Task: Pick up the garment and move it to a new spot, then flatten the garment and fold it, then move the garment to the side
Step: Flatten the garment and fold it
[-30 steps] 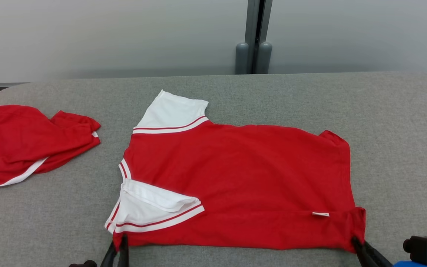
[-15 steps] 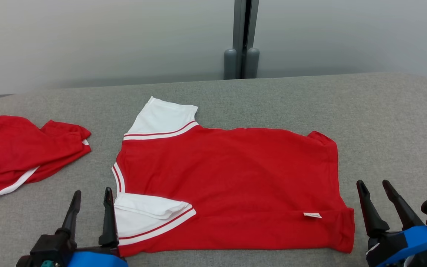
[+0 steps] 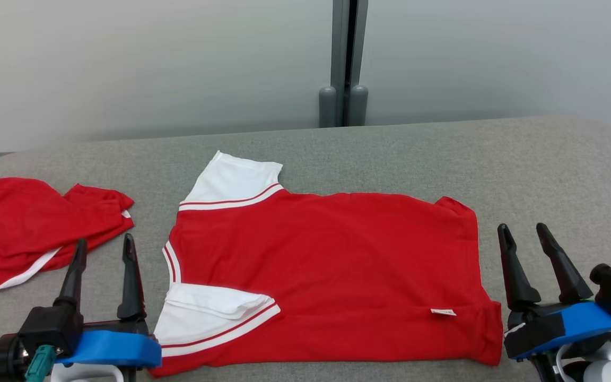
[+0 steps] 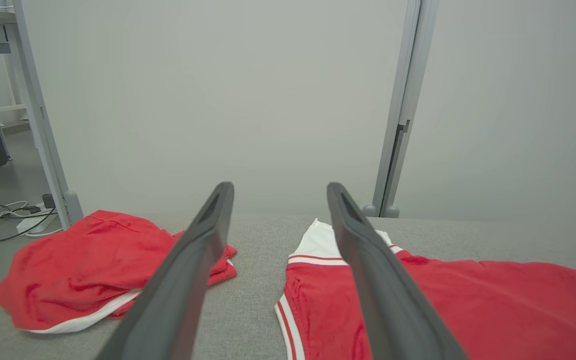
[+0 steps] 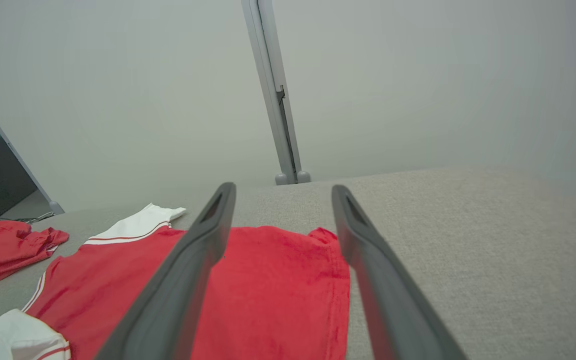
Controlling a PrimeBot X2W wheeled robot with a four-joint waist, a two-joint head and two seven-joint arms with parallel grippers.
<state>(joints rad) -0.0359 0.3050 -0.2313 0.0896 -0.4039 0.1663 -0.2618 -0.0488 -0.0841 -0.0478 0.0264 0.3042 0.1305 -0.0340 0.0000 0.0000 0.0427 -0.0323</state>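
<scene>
The garment is a red T-shirt with white, red-striped sleeves, spread flat on the grey table. Its far sleeve lies out flat; the near sleeve is folded in over the body. A small white label shows near the hem on the right. My left gripper stands open just left of the near sleeve, holding nothing. At the hem's right edge my right gripper is open too, empty. The same shirt shows past my left fingers, and in the right wrist view the shirt lies under my fingers.
A second red garment lies crumpled at the table's far left, close to my left gripper. A grey post stands against the pale wall behind the table. Bare grey surface stretches to the right of the shirt.
Both grippers were shut on the shirt's near corners; they have let go, opened wide and lifted back. The camera has tilted up a little.
</scene>
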